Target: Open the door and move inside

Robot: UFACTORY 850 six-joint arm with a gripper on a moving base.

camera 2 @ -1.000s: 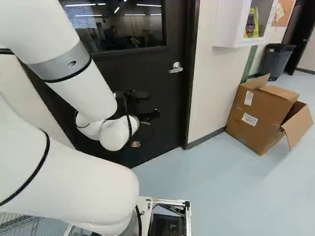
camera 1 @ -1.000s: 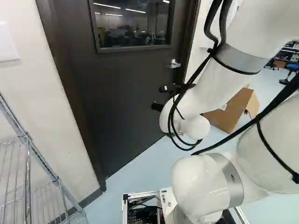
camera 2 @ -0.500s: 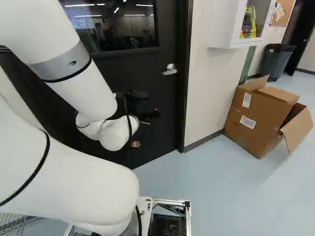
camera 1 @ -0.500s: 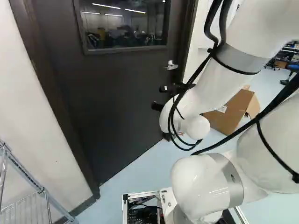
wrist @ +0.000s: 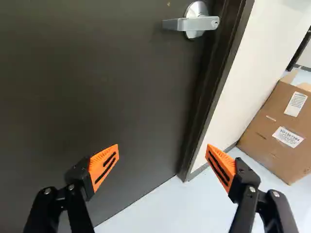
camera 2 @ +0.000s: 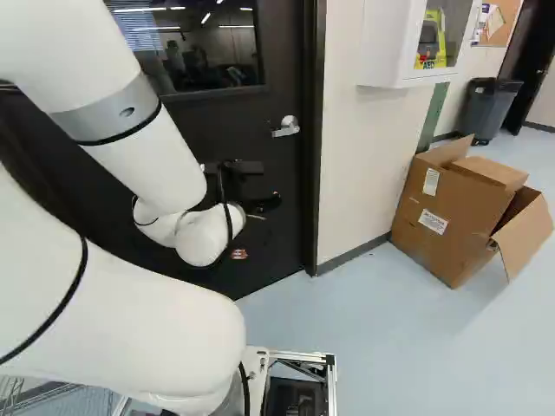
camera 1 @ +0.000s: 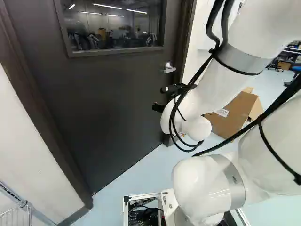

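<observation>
The base (camera 2: 332, 390) has moved, sliding the door's (camera 1: 117, 103) handle (wrist: 194, 23) leftward across both base views, while the arm (camera 1: 211, 89) holds its pose. Onlookers see a door still shut. The pincer (wrist: 163, 162), fingers apart and gripping nothing, waits before the door, lower than its handle. The shift looks like lining up; rising to the handle probably comes next.
</observation>
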